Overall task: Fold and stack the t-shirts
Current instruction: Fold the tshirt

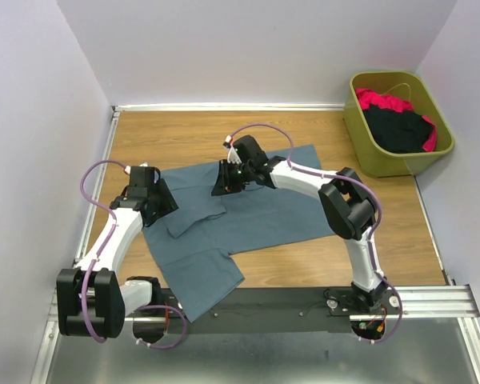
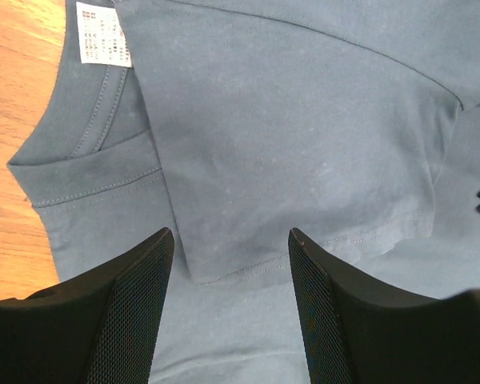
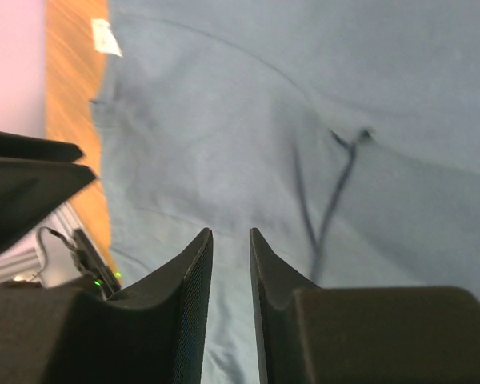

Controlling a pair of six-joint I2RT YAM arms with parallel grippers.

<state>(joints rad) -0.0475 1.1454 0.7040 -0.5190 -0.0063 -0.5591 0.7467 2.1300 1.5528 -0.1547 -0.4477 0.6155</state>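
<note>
Standing over the slate-blue t-shirt (image 1: 256, 222) — left pincer (image 2: 230, 237) wide, right pincer (image 3: 230, 232) narrowly parted.

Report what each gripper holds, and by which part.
Nothing is held. The left gripper is open over the blue t-shirt; the right gripper is slightly open, no cloth between.

Blue t-shirt (image 1: 264, 216) on table (image 1: 184, 136), left tool (image 1: 166, 210), right tool (image 1: 223, 187) over it, shirts (image 1: 396, 124) in green bin (image 1: 366, 148)

left hand (image 2: 230, 233): fingers wide apart, empty | right hand (image 3: 230, 232): fingers narrowly parted, empty
</note>
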